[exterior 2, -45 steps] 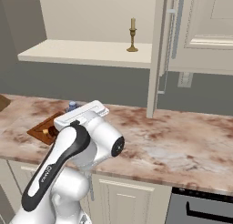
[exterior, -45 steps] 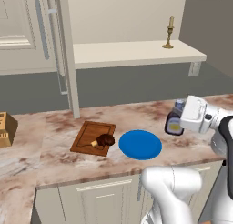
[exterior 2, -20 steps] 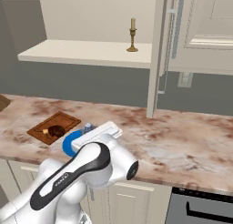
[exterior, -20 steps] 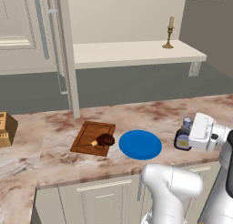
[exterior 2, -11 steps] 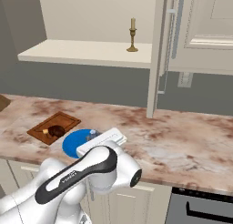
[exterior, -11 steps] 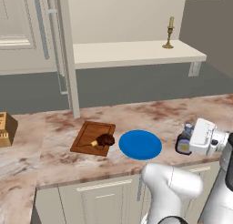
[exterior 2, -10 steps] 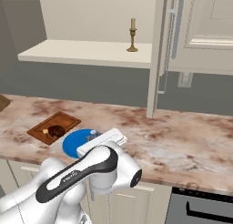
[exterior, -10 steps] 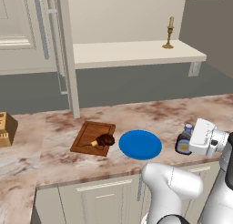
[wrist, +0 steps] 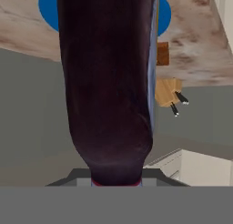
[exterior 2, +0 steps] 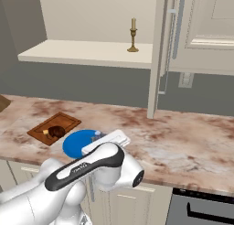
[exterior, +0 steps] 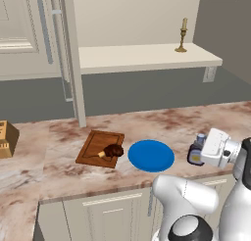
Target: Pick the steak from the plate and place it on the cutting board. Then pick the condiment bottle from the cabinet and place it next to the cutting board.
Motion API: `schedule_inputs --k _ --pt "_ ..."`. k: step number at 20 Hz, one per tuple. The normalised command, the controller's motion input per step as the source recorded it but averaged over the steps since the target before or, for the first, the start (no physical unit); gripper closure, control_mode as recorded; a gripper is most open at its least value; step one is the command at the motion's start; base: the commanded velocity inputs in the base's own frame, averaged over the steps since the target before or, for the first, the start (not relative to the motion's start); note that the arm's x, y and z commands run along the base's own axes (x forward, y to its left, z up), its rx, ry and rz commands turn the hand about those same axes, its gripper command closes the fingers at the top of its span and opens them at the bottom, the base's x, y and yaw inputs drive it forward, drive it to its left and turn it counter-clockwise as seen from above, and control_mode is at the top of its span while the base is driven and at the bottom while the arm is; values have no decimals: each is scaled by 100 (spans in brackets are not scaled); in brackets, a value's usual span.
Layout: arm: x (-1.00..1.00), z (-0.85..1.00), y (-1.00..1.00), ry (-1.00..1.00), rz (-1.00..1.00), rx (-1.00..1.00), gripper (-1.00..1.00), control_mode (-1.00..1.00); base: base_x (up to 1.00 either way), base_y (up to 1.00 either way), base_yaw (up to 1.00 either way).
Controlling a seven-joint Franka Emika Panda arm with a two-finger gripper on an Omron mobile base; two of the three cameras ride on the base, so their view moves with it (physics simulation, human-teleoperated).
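Lowered — condiment bottle (exterior: pixel 196 152) (gripped).

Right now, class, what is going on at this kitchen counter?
A white robot arm is handling the condiment bottle, holding it in its claw low over the marble counter, just to the right of the blue plate. The steak already lies on the cutting board, left of the plate, so the first half of the job looks done. The bottle is out of the cabinet, where a brass candlestick stands on the shelf. The bottle is beside the plate, not the board.
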Motion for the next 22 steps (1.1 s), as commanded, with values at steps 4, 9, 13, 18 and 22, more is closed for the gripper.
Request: schedule_inputs --k 4,9,13,18,22 --pt "19 -20 -10 0 -1 0 100 -100 0 0 0" --pt "19 -25 -9 0 -1 0 100 -100 0 0 0" --pt "24 -27 -7 0 -1 0 100 -100 0 0 0" --pt "24 -22 -3 0 -2 0 100 -100 0 0 0" --pt "23 -20 -2 0 -2 0 100 -100 0 0 0"
